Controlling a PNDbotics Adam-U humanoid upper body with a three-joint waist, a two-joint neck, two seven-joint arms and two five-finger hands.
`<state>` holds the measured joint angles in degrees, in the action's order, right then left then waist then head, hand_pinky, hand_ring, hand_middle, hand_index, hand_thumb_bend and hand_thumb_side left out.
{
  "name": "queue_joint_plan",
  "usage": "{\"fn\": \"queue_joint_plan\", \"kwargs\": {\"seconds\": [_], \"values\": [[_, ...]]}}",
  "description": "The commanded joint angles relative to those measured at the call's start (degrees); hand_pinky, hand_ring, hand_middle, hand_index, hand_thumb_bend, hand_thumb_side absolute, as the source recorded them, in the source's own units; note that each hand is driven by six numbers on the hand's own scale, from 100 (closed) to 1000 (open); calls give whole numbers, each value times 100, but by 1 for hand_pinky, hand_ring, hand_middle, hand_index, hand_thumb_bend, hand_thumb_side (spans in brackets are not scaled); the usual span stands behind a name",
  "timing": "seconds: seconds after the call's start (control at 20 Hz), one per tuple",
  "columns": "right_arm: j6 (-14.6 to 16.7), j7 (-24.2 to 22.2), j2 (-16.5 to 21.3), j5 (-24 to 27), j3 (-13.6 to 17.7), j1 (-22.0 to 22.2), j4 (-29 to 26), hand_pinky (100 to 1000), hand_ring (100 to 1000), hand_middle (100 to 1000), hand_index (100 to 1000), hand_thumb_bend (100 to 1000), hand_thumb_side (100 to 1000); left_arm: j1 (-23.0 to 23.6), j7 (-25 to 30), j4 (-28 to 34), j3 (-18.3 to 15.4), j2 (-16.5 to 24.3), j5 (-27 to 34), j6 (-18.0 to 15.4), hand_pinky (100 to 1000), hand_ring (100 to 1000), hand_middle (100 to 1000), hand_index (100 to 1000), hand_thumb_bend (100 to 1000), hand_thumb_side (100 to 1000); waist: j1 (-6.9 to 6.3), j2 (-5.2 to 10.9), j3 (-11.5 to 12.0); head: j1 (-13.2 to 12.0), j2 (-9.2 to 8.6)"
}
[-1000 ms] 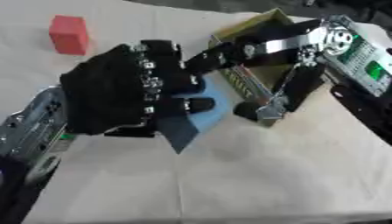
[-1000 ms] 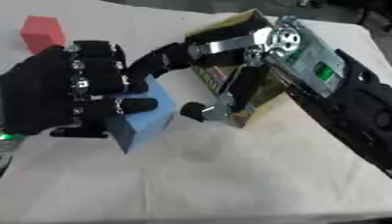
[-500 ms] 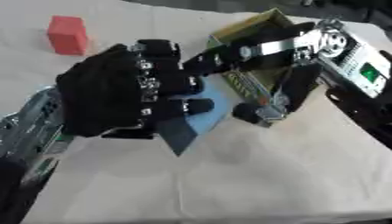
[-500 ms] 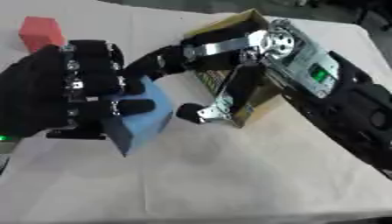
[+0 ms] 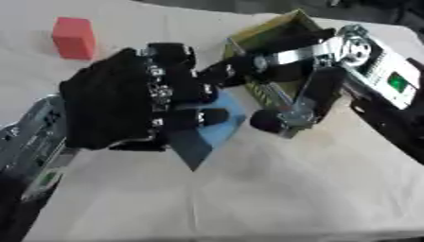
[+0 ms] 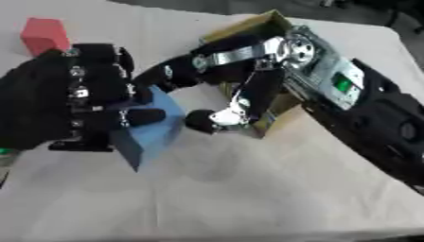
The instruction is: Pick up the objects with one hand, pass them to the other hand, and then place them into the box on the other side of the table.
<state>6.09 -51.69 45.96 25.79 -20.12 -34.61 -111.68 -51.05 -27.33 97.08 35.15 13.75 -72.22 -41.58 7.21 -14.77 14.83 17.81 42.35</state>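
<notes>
Right eye view shows my left hand (image 6: 70,101) clutching the blue block (image 6: 153,125) beside the box (image 5: 278,61), my right hand (image 6: 219,113) spread open, handover unfinished, red block (image 5: 75,38) untouched.

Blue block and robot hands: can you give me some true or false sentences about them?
1. The left hand holds the blue block. True.
2. The red block is inside the box. False: it stands on the table, far from the box.
3. The right hand is curled round the red block. False: it reaches toward the blue block, by the box.
4. The blue block is lifted off the table. True.
5. The box is on the robot's left side. False: it sits to the right.
</notes>
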Motion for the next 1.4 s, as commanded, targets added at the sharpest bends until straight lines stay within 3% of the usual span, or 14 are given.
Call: {"fn": "queue_joint_plan", "kwargs": {"seconds": [0.05,0.2,0.7,0.95,1.15,1.25,1.4], "values": [[-169,-28,-48,-24,-161,-74,-82,1000,1000,1000,1000,100,510,-222,-1161,247,-27,-182,-6,-1038,452,414,515,591,467,100,59,-9,-4,30,-69],[-228,-28,-82,-48,-182,-97,-47,1000,1000,1000,1000,100,505,-231,-1197,250,-13,-208,-5,-1038,448,412,514,590,473,100,61,-18,2,30,-74],[-92,-28,-108,-58,-230,-120,-63,1000,1000,1000,1000,100,360,-236,-1519,291,-23,-229,204,-1038,408,399,507,584,481,100,62,-21,17,40,-95],[-266,-28,-127,25,-247,-116,52,1000,1000,1000,1000,100,294,-240,-1631,305,-13,-227,278,-1038,397,393,505,582,476,100,56,-21,39,40,-98],[-382,-28,-137,59,-296,-125,108,1000,1000,1000,1000,100,343,-252,-1669,317,-17,-239,327,-1038,390,393,504,580,480,100,53,-18,64,57,-102],[-484,-28,-157,122,-349,-144,123,1000,1000,1000,1000,100,448,-258,-1682,322,-25,-260,351,-1038,389,394,504,581,482,100,53,-18,73,68,-103],[-674,-28,-193,271,-410,-173,89,1000,1000,1000,1000,100,490,-269,-1689,324,-25,-275,365,-1038,391,394,504,581,486,100,55,-19,79,66,-112]]}}
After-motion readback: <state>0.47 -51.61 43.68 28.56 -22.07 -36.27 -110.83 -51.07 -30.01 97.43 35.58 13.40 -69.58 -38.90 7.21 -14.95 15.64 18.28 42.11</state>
